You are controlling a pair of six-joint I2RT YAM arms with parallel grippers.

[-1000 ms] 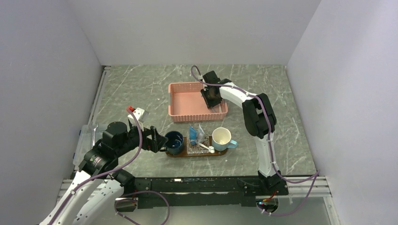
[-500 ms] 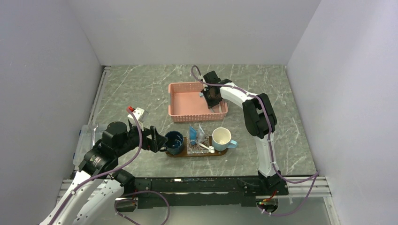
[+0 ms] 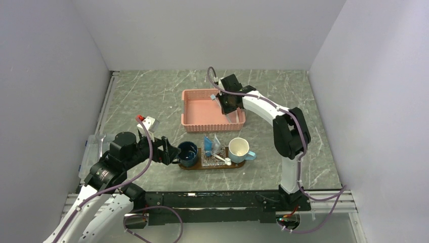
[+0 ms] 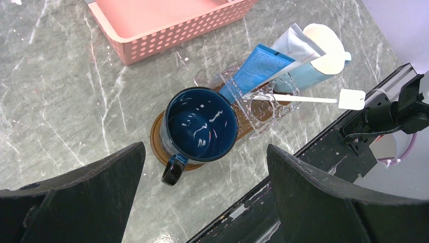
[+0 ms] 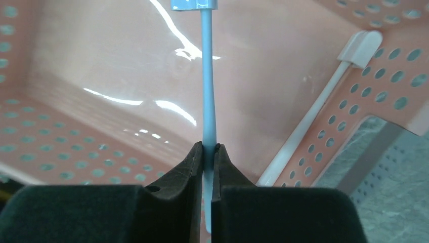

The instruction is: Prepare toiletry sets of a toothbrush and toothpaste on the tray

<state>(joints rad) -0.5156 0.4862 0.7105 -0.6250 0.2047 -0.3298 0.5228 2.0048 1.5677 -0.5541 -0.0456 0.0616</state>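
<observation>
Right end effector [image 5: 208,152] is clamped on the held toothbrush [image 5: 207,76], jaws pinched together on the thin pale handle, shaft running straight out from the fingertips over the floor of the pink basket [image 5: 384,76]; the head is cut off by the top edge of the right wrist view

Second toothbrush [image 5: 313,116] lies inside the basket, leaning along the perforated wall by a corner, head up near the rim, apart from the held one

In the top view the right arm reaches over the right part of the basket, which sits on the grey marbled worktop [image 3: 141,96] behind the tray

Left end effector [image 3: 171,152] has jaws wide apart, nothing between them, hovering just left of the dark blue mug [image 4: 202,126]; can't tell if it touches the mug

Tray [image 4: 156,144] is dark brown and sits near the front of the worktop, blue mug on its left end, handle toward the arms

Clear holder [image 4: 263,106] is in the tray middle with the toothpaste [image 4: 258,66] leaning in it, a blue tube and a white one, flat ends up

Tray toothbrush [image 4: 303,98] lies across the holder, its head sticking out past it

Pale mug [image 4: 324,50] is on the tray's right end, just beside the holder
</observation>
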